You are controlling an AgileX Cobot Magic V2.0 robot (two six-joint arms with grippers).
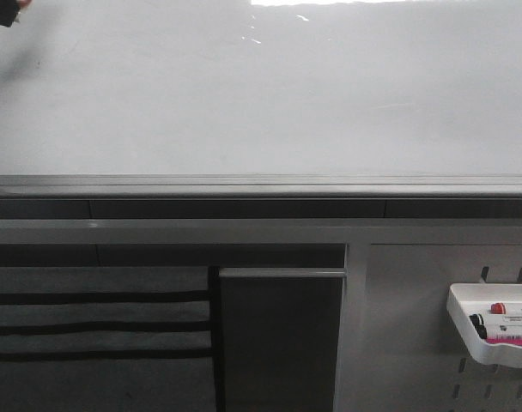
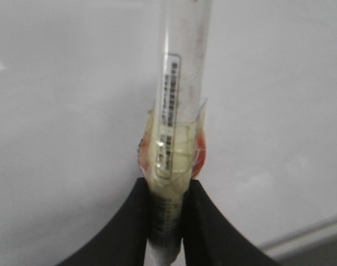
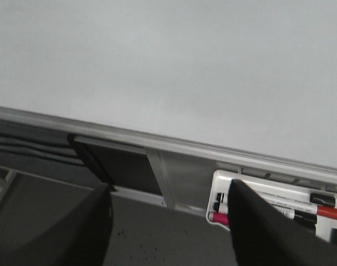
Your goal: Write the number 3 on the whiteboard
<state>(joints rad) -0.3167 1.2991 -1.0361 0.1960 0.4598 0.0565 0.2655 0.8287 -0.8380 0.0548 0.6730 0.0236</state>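
Left wrist view shows my left gripper (image 2: 167, 221) pinching a marker (image 2: 177, 116) over the blank whiteboard (image 1: 270, 103), no number 3 drawn yet, so I should press lightly, squarely; right gripper (image 3: 168, 221) spread, idle.

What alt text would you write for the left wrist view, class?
The left hand is shut on a marker, a pale barrel with a barcode label and tape around it, pointing towards the blank whiteboard. No writing shows on the board here.
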